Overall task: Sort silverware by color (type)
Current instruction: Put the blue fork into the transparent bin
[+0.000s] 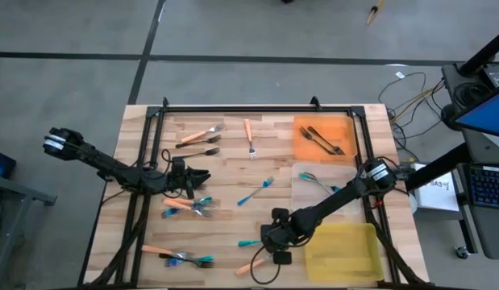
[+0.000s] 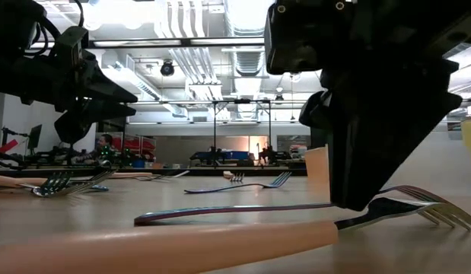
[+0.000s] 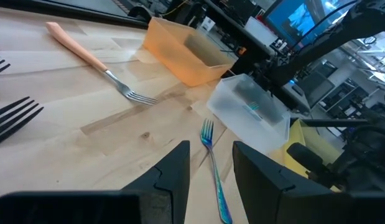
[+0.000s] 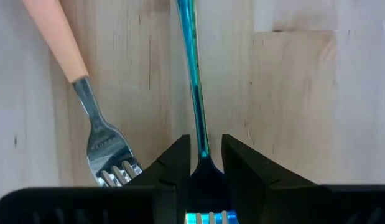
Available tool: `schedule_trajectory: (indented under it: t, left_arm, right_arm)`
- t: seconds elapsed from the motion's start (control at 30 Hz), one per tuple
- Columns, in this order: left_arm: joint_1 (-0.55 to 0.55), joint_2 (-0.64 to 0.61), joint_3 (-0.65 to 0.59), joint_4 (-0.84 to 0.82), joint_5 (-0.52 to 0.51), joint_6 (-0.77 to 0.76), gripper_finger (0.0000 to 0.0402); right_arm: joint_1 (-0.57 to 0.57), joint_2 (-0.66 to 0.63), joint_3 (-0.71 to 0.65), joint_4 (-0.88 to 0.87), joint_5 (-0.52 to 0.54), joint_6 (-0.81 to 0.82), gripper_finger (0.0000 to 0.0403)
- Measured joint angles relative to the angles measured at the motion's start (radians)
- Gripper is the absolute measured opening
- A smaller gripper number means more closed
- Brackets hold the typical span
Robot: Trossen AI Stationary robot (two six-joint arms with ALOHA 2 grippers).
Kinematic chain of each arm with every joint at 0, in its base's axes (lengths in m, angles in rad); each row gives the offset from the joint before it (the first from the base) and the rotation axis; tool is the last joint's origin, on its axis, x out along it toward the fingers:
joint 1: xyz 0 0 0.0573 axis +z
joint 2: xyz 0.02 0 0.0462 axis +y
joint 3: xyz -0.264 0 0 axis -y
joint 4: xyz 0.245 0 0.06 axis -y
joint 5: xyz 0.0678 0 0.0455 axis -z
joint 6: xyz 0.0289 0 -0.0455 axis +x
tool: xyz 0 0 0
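We find the right tool down on the worktop, straddling a blue fork — grip unconfirmed; left tool released, hovering.

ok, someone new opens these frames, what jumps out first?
Forks scattered across the wooden table, handles orange, blue or dark. Then the right gripper near the front edge, its fingers straddling a blue fork, an orange fork beside it. Also three trays on the right: orange tray holding two dark forks, clear tray, yellow tray. The left gripper hovers mid-left.
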Motion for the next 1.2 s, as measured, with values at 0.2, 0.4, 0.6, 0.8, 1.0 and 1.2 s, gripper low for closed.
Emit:
schedule_trajectory:
  t: [0.2, 0.4, 0.6, 0.8, 1.0, 1.2]
  left_arm:
    - [0.000, 0.008, 0.000, 0.000, 0.000, 0.000, 0.0103]
    - [0.000, 0.015, 0.000, 0.000, 0.001, 0.000, 0.0103]
    - [0.000, 0.019, 0.000, 0.000, 0.001, 0.000, 0.0103]
    - [0.000, 0.019, 0.000, 0.000, 0.001, 0.000, 0.0103]
    - [0.000, 0.019, 0.000, 0.000, 0.000, 0.001, 0.0103]
    - [0.000, 0.019, 0.000, 0.000, -0.004, 0.004, 0.0103]
  right_arm:
    - [-0.006, 0.000, 0.000, 0.000, 0.000, 0.001, 0.0022]
    - [-0.006, 0.000, 0.000, 0.000, 0.000, 0.002, 0.0011]
    - [-0.006, -0.005, 0.013, -0.009, 0.000, -0.003, 0.0010]
    - [-0.006, -0.023, 0.057, -0.053, 0.000, -0.036, 0.0010]
    - [-0.011, -0.076, 0.115, -0.254, 0.054, -0.055, 0.0009]
    - [-0.048, -0.214, 0.108, -0.427, 0.133, -0.052, 0.0009]
